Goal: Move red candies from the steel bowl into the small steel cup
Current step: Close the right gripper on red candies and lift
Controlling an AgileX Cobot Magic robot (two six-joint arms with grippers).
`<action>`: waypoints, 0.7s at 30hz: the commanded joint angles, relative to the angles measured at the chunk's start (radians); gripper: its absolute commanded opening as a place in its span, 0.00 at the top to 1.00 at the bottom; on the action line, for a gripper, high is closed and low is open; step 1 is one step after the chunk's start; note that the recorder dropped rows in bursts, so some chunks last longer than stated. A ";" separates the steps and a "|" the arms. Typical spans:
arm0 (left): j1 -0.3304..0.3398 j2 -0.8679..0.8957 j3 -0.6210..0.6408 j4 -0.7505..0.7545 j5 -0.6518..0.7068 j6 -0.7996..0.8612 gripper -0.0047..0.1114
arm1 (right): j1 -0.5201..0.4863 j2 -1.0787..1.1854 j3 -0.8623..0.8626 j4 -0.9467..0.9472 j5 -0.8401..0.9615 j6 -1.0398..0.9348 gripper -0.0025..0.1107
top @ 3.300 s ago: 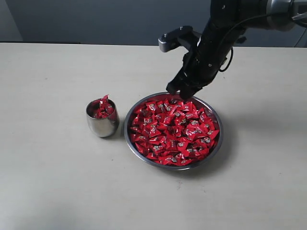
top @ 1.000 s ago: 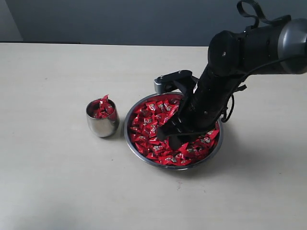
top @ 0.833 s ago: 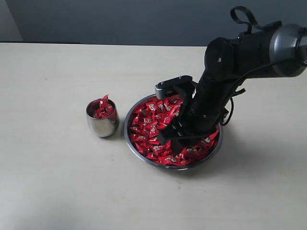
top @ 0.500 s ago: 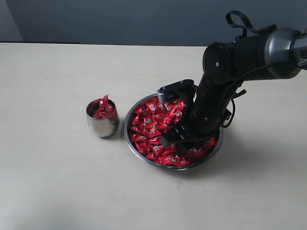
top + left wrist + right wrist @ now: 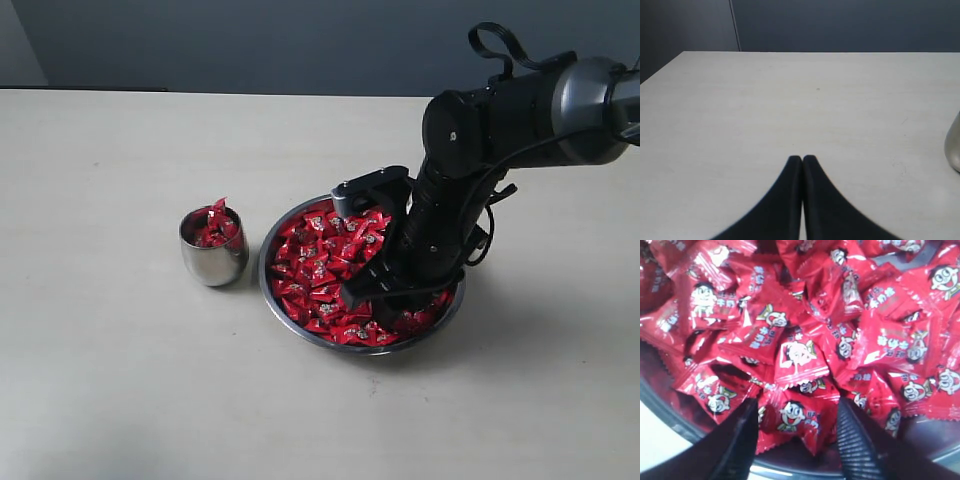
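Right gripper (image 5: 385, 300) is down in the steel bowl (image 5: 264, 275), on the near-right part of the pile. Jaws part open, tips pushed into the red candies (image 5: 320, 270). Nothing is clamped between them.

Right wrist view: right gripper (image 5: 796, 412) straddles one candy (image 5: 792, 420) with a cartoon face, lying between the two fingers (image 5: 742, 440). Cannot tell if either finger touches it. More wrappers are heaped just behind, and bowl wall (image 5: 670, 407) shows under the edge of the pile.

The bowl sits mid-table, still well filled, candies covering most of its floor. The small steel cup (image 5: 213, 262) stands upright just left of the bowl, close to its rim but apart from it. It is filled to the brim, a few red wrappers (image 5: 212, 228) sticking up above the lip.

Left gripper (image 5: 802, 160): jaws pressed together, holding nothing, over bare table (image 5: 790, 100). It does not show in the exterior view.

The table (image 5: 120, 380) is pale and matte.
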 commanded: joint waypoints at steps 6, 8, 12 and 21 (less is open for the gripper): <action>-0.010 -0.005 0.005 -0.001 -0.008 -0.001 0.96 | -0.004 0.043 0.004 0.004 -0.002 0.003 0.56; -0.010 -0.005 0.005 -0.001 -0.008 -0.001 0.96 | -0.004 0.045 0.004 0.004 -0.006 0.003 0.56; -0.010 -0.005 0.005 -0.001 -0.008 -0.001 0.96 | -0.004 0.045 0.004 0.004 -0.006 0.003 0.56; -0.010 -0.005 0.005 -0.001 -0.008 -0.001 0.96 | -0.004 0.045 0.004 0.002 -0.014 0.003 0.96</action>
